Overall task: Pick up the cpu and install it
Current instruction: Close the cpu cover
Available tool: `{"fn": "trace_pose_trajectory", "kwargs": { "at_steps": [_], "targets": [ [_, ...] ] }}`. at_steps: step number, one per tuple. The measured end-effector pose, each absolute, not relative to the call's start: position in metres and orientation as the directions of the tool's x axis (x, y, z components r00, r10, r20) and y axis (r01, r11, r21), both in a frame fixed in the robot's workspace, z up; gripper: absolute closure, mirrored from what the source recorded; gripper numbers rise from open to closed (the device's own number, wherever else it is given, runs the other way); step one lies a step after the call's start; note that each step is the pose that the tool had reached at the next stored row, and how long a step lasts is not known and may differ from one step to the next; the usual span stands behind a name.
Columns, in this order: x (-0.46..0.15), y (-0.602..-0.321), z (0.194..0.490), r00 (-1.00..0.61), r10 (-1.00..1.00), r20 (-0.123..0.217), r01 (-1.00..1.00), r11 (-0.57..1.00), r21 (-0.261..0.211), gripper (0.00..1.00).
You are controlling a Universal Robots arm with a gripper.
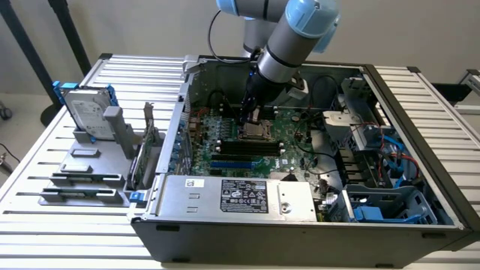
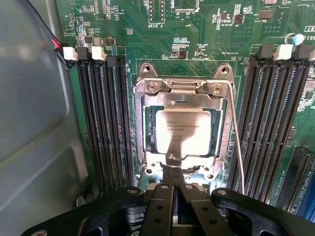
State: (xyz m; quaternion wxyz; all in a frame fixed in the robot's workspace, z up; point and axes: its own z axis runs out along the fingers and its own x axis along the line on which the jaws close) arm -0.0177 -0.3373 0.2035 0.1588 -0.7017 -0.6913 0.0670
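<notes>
Risk: the claw [image 2: 173, 173] tips, pressed together and gripping nothing, sit right at the edge of the socket frame [image 2: 143, 123]. A sideways slip could scrape the frame or snag the thin lever wire [image 2: 235, 137] just beside the socket. An off-centre push might tilt or stress the cpu [image 2: 183, 132], which lies flat inside the frame.

Arm [image 1: 284, 48] reaches steeply down into the open case [image 1: 300, 236], wrist almost straight above the socket, with memory slots [image 2: 103, 128] flanking it on both sides.
</notes>
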Motion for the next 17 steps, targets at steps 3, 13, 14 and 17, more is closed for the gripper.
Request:
{"fn": "trace_pose_trajectory", "kwargs": {
  "at_steps": [3,13,14,17],
  "targets": [
    [-0.018,-0.339,0.206,0.035,0.991,0.127,0.949,0.007,-0.316,0.89],
    [-0.033,-0.350,0.215,0.036,0.988,0.149,0.947,0.014,-0.320,0.89],
    [-0.036,-0.351,0.215,0.036,0.988,0.152,0.947,0.015,-0.321,0.89],
    [-0.045,-0.353,0.217,0.037,0.986,0.163,0.946,0.018,-0.324,0.89]
  ]
}}
